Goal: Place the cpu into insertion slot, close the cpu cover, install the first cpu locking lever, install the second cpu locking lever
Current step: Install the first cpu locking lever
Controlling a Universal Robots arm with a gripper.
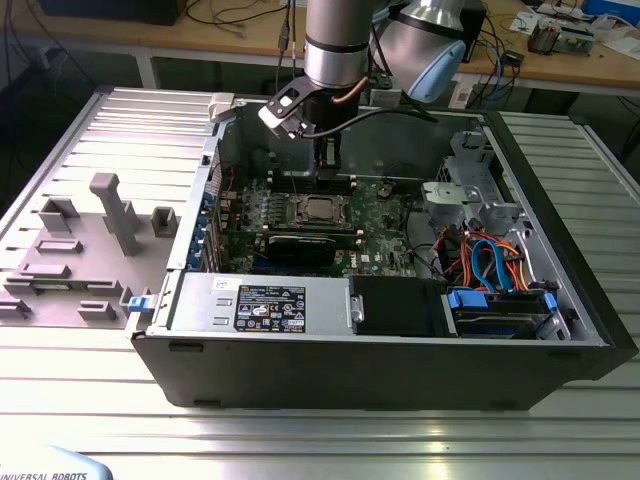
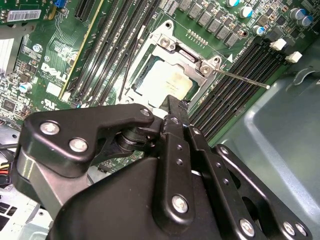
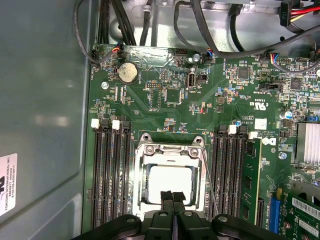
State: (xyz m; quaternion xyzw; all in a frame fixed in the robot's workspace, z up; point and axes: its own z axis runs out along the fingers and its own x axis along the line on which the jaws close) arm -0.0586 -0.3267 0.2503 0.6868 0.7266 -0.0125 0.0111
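Observation:
The cpu (image 3: 170,181) lies flat in the insertion slot (image 3: 138,176), its dull silver top showing through the window of the cpu cover (image 3: 170,149). The cover lies down over the socket. My gripper (image 3: 173,196) hangs just above the socket's edge, fingers shut together with nothing between them. In the second wrist view the gripper (image 2: 173,106) is close over the cpu (image 2: 161,82), and a thin locking lever (image 2: 242,79) sticks out sideways over the memory slots. The exterior view has the gripper (image 1: 326,165) above the cpu (image 1: 320,210) inside the open computer case.
Long black memory slots (image 3: 111,175) flank the socket on both sides. A black graphics card (image 1: 300,246) lies just in front of the socket, with the power supply (image 1: 262,302) at the case front. Cables (image 1: 482,256) crowd the exterior view's right. A grey fixture (image 1: 116,212) stands outside the case.

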